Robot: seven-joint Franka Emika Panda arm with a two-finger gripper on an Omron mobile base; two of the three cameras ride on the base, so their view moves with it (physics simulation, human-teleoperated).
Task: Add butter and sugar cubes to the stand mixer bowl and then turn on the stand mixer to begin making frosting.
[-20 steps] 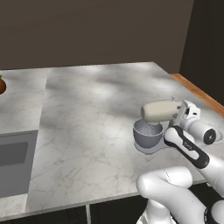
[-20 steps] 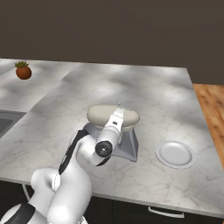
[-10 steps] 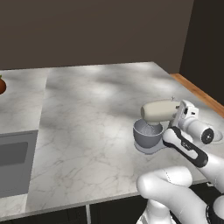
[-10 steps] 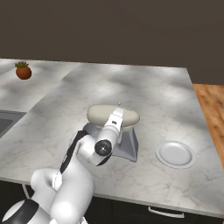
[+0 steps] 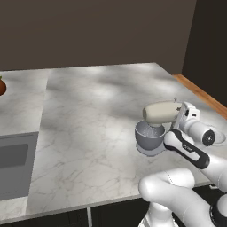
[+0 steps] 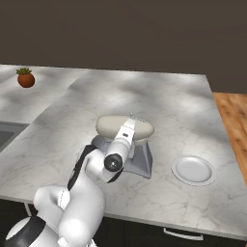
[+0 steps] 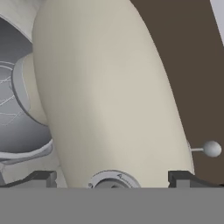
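Note:
The stand mixer [image 5: 159,112] stands on the marble counter, its cream head lowered over the stand mixer bowl [image 5: 147,135]. My gripper [image 5: 180,116] sits close against the near long side of the head, open and holding nothing. From the right base, the gripper [image 6: 129,121] lies over the mixer head [image 6: 108,126]. In the hand view the cream head [image 7: 109,96] rises between my fingertips [image 7: 43,177], the gripper [image 7: 113,180] open. The grey bowl [image 7: 22,131] with whisk wires is at the left. A small round-knobbed lever [image 7: 212,149] sticks out at the right. Butter and sugar cubes are hidden.
A flat white plate [image 6: 194,170] lies right of the mixer's grey base [image 6: 141,163]. A potted plant [image 6: 26,78] stands far left at the back. A sink [image 5: 13,164] is sunk into the counter's left end. A wooden surface [image 6: 234,120] adjoins the counter's right edge.
The hand has edged slightly toward the mixer head. The jaws stay open and the mixer has not moved.

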